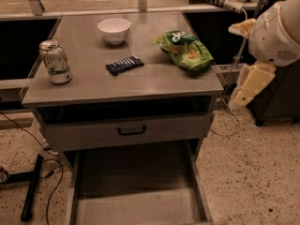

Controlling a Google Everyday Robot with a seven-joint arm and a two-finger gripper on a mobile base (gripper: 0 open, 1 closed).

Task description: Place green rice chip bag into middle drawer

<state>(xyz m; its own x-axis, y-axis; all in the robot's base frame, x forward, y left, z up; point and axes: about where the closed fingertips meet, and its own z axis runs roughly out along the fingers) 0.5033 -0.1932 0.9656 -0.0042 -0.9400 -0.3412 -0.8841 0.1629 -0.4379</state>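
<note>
The green rice chip bag point(184, 48) lies crinkled on the right part of the grey cabinet top point(93, 86). The middle drawer point(136, 198) is pulled out below, its grey tray floor bare. My gripper point(250, 84) hangs off the white arm point(277, 32) at the right, beyond the cabinet's right edge. It is higher than the bag, apart from it, and holds nothing that I can see.
On the top stand a white bowl point(114, 30) at the back, a soda can point(55, 62) at the left and a small dark blue packet point(124, 64) in the middle. A closed drawer front with a black handle point(131, 131) sits above the open drawer. Cables point(47, 191) lie on the floor at the left.
</note>
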